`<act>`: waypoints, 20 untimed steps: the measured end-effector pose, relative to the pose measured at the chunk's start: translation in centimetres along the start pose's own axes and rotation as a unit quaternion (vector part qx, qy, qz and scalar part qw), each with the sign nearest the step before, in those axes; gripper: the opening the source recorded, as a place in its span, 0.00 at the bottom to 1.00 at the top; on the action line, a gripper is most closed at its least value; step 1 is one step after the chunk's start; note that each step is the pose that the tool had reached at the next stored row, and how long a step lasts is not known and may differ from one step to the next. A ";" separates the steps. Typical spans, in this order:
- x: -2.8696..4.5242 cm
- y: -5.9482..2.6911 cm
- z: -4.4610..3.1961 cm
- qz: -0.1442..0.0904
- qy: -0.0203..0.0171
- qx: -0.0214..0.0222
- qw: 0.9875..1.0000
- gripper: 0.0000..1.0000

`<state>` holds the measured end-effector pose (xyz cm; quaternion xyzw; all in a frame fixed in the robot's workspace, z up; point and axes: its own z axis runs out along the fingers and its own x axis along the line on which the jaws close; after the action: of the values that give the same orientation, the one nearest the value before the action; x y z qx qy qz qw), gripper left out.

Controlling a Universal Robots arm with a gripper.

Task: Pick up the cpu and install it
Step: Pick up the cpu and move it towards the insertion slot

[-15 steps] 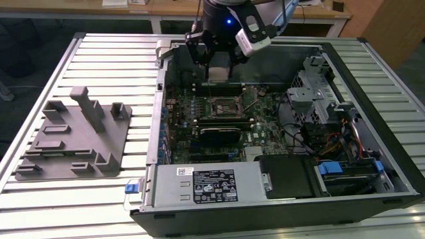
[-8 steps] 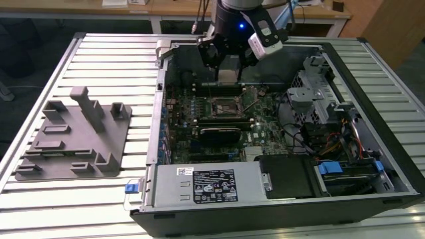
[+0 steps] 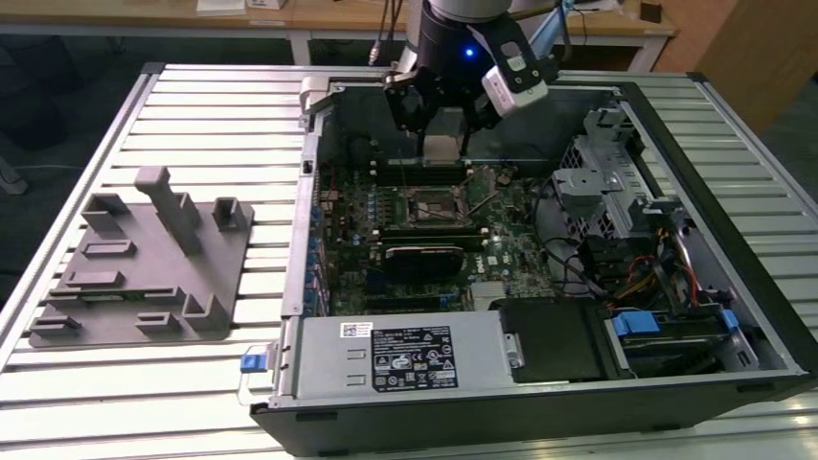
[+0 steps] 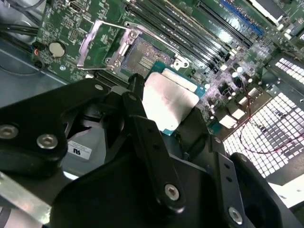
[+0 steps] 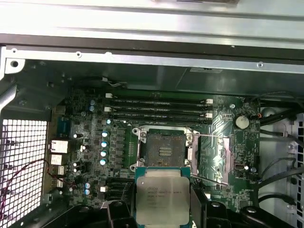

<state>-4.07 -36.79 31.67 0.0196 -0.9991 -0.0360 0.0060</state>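
Your gripper upper centre of the exterior view, closed on the cpu, chip near the open socket, not seated, small print on its silver lid, printed label lower centre.

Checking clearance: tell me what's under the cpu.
The cpu, held by the gripper, hangs over the motherboard; the open socket shows beside its edge. Whatever lies directly beneath is covered.
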 end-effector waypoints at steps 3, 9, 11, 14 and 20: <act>0.00 -0.02 0.27 0.000 -0.003 0.000 1.000 0.55; -0.01 -0.07 0.93 -0.001 -0.012 0.000 1.000 0.55; -0.01 -0.08 1.14 -0.001 -0.016 0.001 1.000 0.55; -0.02 -0.10 1.41 -0.002 -0.022 0.001 1.000 0.55; 0.08 -0.01 1.79 0.001 -0.023 0.022 0.999 0.55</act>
<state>-4.17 -36.67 29.89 0.0179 -0.9996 -0.0149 -0.0177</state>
